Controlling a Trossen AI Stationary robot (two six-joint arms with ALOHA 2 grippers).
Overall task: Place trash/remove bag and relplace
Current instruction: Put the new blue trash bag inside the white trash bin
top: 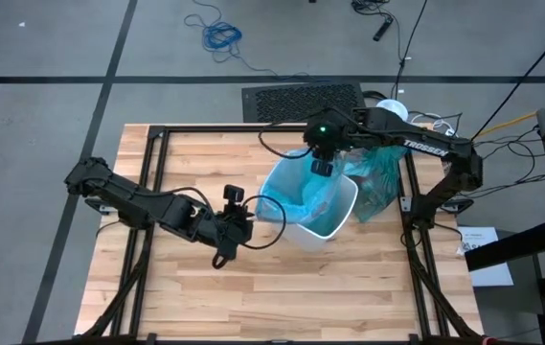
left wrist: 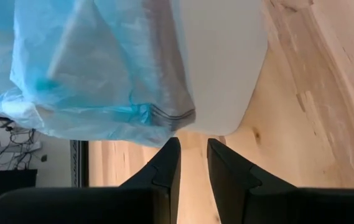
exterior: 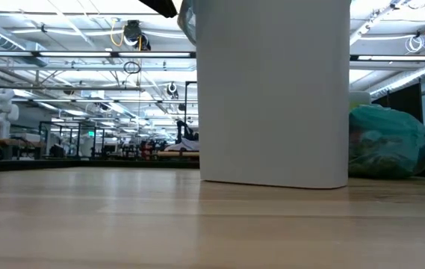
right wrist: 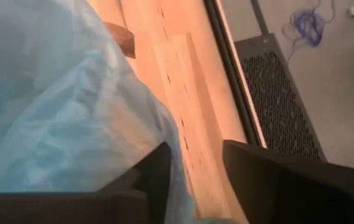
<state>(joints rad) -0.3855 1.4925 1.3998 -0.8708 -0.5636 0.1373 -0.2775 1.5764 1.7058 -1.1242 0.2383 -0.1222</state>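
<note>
A white bin [top: 341, 213] stands upright mid-table, lined with the pale sky-blue bag [top: 296, 201], whose edge drapes over the rim [left wrist: 102, 93]. The full teal-green bag [top: 379, 180] rests on the table right of the bin [exterior: 391, 142]. Loose trash is out of sight. My left gripper [top: 245, 226] is at the bin's left side, fingers slightly open [left wrist: 193, 155] just short of the blue bag's hem [left wrist: 170, 117] and touching nothing. My right gripper [top: 322, 165] hangs over the bin's far rim, open [right wrist: 195, 165], with blue film between its fingers. My right gripper comes from above at the bin's far rim. The pale blue bag's loose edge [right wrist: 175, 163] runs down between the open fingers and lies against the inner side of one finger [right wrist: 155, 171]. The other finger [right wrist: 251, 165] stands clear of it.
A black metal frame [top: 408, 192] borders the table. Bare wood lies in front of the bin and to its left [top: 253, 297]. Cables and a floor grate [top: 303, 98] are beyond the far edge. In the low view the bin [exterior: 272, 90] blocks the middle.
</note>
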